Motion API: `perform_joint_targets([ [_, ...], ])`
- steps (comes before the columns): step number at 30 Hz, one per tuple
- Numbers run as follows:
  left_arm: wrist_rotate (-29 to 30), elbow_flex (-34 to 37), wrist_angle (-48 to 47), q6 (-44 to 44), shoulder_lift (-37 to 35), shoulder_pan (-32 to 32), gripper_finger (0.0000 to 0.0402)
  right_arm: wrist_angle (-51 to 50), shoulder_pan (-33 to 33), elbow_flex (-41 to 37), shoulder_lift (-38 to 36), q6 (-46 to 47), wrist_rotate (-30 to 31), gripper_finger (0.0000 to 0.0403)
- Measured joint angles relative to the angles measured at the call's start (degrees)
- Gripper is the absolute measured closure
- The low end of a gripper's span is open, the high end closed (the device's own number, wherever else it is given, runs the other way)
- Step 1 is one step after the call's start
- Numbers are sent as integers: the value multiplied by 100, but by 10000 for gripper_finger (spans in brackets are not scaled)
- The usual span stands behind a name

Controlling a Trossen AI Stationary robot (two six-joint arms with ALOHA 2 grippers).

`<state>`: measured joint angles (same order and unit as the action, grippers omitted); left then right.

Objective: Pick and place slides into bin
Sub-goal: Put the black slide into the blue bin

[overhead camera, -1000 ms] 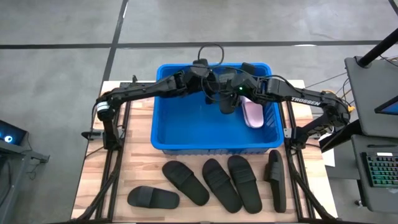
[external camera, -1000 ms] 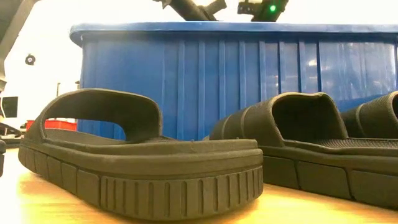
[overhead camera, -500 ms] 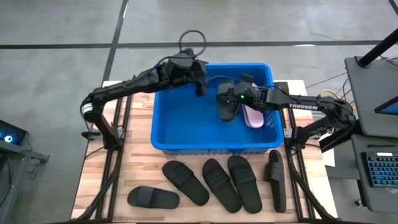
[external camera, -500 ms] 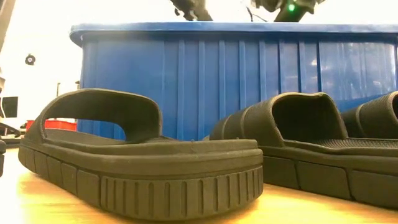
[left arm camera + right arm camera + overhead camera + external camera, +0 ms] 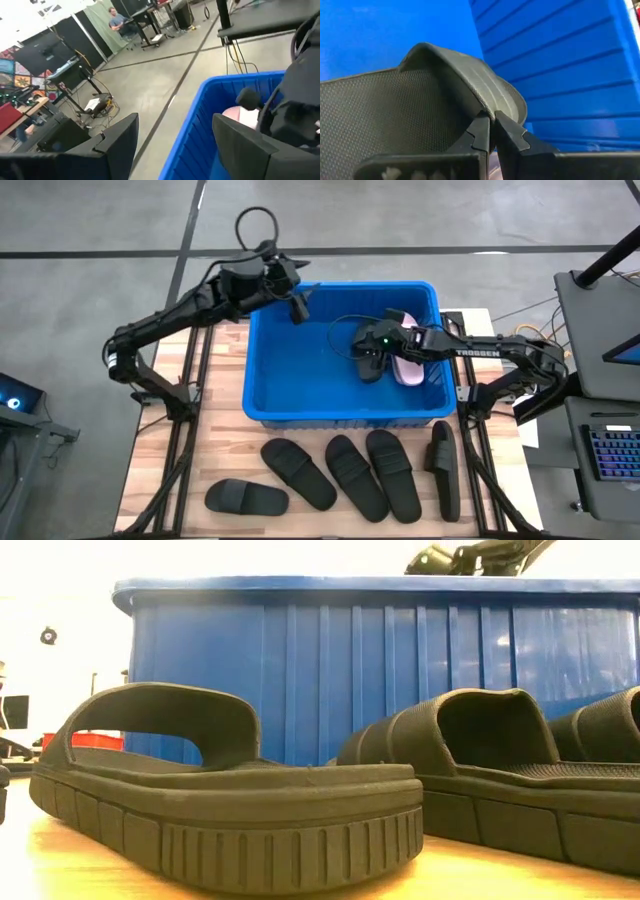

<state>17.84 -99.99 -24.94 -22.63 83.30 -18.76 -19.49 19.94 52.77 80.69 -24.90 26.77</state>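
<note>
Inside the blue bin (image 5: 300, 395) my right gripper (image 5: 371, 352) is shut on a black slide (image 5: 367, 370), next to a pale pink slide (image 5: 406, 364) that lies by the bin's right wall. My left gripper (image 5: 296, 306) hangs open above the bin's far left corner and holds nothing; its wrist view looks past its fingers at the bin's rim (image 5: 220, 82) and the pink slide (image 5: 244, 116). Several black slides (image 5: 355, 475) lie sole-down on the table in front of the bin. My right gripper pinches the edge of the black slide's ribbed strap (image 5: 489, 111) between its two fingertips. The fingers come slanting down from the table's right side. The footbed (image 5: 380, 115) shows beside the strap; whether the slide rests on the bin's floor cannot be told.
The bin stands at the middle of the table's far half. In the low view the black slides (image 5: 230, 800) fill the near ground in front of the bin's wall (image 5: 350, 660). A desk with a keyboard (image 5: 610, 450) stands off the table's right side.
My left gripper has risen out of the bin and drawn back toward the table's far left corner, away from the black slide. My right gripper has sunk lower into the bin, still shut on the black slide, which has gone down with it beside the pink one.
</note>
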Motion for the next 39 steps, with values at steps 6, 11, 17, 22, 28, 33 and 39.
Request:
perform_joint_targets([
  [6, 84, 16, 27, 121, -170, 0, 163, 71, 285, 14, 339, -306, -324, 394],
  [11, 90, 40, -28, 280, -172, 0, 163, 49, 447, 29, 624, -475, -318, 394],
  [17, 90, 194, -17, 281, -179, 0, 163, 3, 525, 42, 821, -667, -244, 392],
  [22, 108, 315, -16, 288, -181, 0, 163, -47, 531, 42, 824, -856, -211, 376],
  [28, 110, 318, -12, 283, -185, 0, 163, -104, 536, 40, 703, -801, -217, 345],
  [33, 108, 318, -12, 281, -185, 0, 163, -187, 536, 38, 646, -567, -274, 303],
  [39, 107, 324, -11, 281, -185, 0, 163, -826, 536, 192, 673, 95, -302, 239],
])
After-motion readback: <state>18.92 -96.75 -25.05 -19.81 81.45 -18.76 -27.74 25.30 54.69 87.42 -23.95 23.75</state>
